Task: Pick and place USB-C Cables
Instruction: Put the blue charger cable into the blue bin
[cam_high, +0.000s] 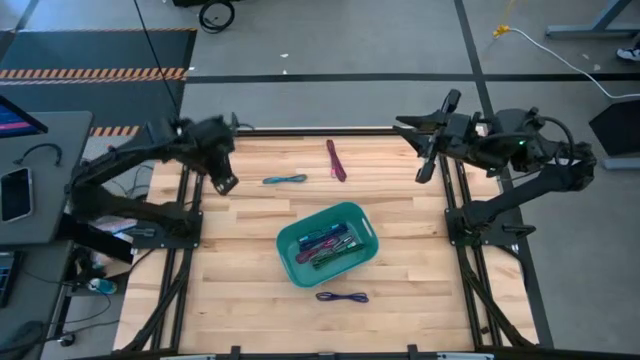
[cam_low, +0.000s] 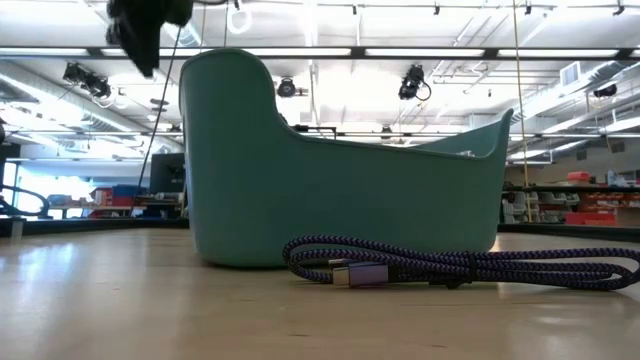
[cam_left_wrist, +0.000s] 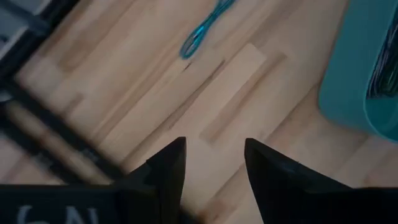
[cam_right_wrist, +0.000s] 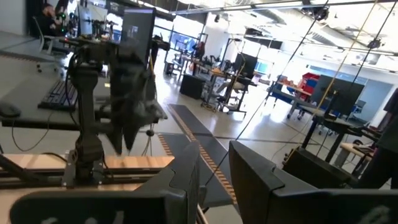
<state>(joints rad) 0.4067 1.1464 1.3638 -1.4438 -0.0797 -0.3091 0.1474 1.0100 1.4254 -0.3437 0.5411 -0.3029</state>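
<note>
A teal bin (cam_high: 327, 243) sits mid-table with several coloured cables inside. Three cables lie flat on the wood outside it: a teal one (cam_high: 285, 180), a maroon one (cam_high: 336, 160) toward the far edge, and a purple one (cam_high: 342, 297) near the front, which fills the low view (cam_low: 450, 265) in front of the bin (cam_low: 340, 180). My left gripper (cam_high: 225, 183) hovers open left of the teal cable (cam_left_wrist: 205, 28), holding nothing (cam_left_wrist: 214, 149). My right gripper (cam_high: 410, 135) is raised at the far right, open (cam_right_wrist: 214, 149) and level, facing the left arm.
Bare wood lies between the bin and both arms' bases. Black frame rails (cam_high: 185, 250) run along the table's left and right sides. A desk with a phone (cam_high: 15, 195) stands left of the table. The bin's wall (cam_left_wrist: 367, 74) shows in the left wrist view.
</note>
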